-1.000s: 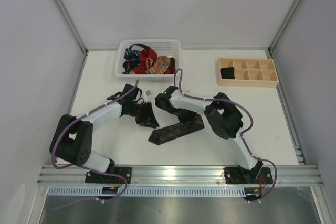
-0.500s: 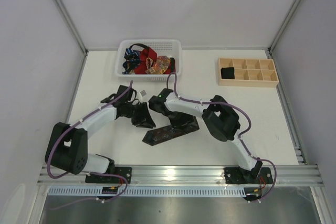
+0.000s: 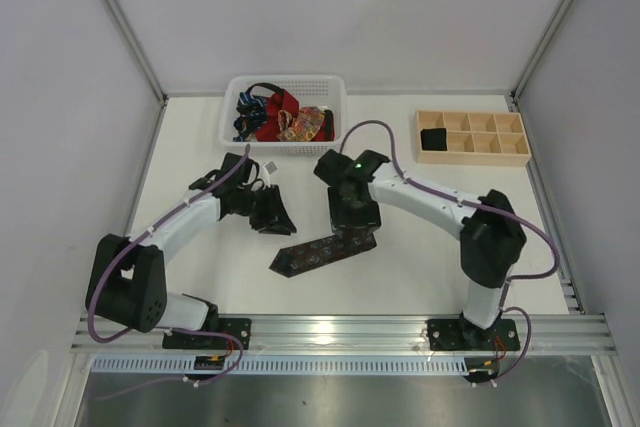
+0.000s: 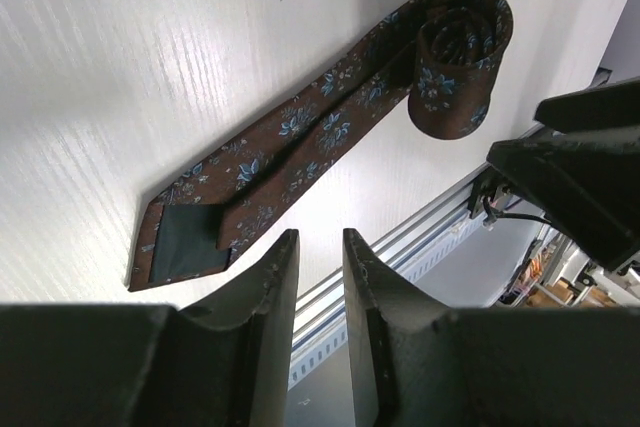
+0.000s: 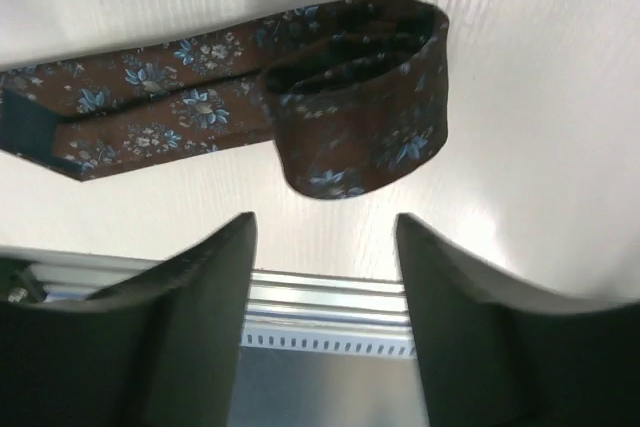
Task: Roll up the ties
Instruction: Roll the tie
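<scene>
A dark brown tie (image 3: 322,251) with small blue flowers lies on the table, its right end rolled into a loose coil (image 3: 356,239) and its pointed tip (image 3: 284,264) flat at the left. It shows in the left wrist view (image 4: 300,137) and the right wrist view (image 5: 370,127). My right gripper (image 3: 352,215) is open and empty just behind the coil (image 5: 325,222). My left gripper (image 3: 275,217) hangs behind the tie's left end, apart from it; its jaws stand a narrow gap apart with nothing between them (image 4: 320,237).
A white mesh basket (image 3: 285,79) at the back holds red (image 3: 275,117), orange-patterned (image 3: 305,125) and blue (image 3: 245,112) ties. A pale wooden tray (image 3: 470,159) stands at the back right with a dark roll (image 3: 434,137) in one compartment. The aluminium rail (image 3: 340,327) runs along the near edge.
My right arm has swung its elbow out to the right, and its gripper now sits behind the coil, off the tie. My left gripper has drawn back up and left.
</scene>
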